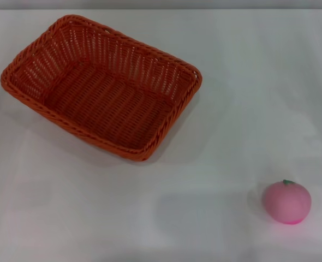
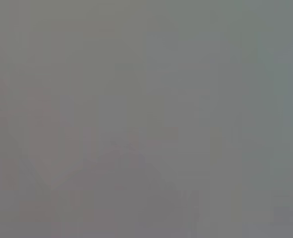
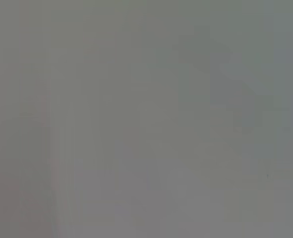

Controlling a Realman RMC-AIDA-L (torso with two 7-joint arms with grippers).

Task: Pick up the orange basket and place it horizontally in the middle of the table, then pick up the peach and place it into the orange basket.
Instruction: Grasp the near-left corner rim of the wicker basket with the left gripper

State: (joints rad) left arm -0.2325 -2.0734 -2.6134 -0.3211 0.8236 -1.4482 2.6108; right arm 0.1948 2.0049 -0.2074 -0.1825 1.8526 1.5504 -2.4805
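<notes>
The orange basket [image 1: 101, 87] rests on the white table [image 1: 232, 109] at the far left, turned at an angle with its long side running from upper left to lower right; nothing lies inside it. The pink peach [image 1: 287, 202] with a small green stem sits near the front right of the table, well apart from the basket. Neither gripper nor arm shows in the head view. Both wrist views show only a featureless grey field, with no object or finger to make out.
Bare white tabletop lies between the basket and the peach and across the front left. The table's far edge runs along the top of the head view.
</notes>
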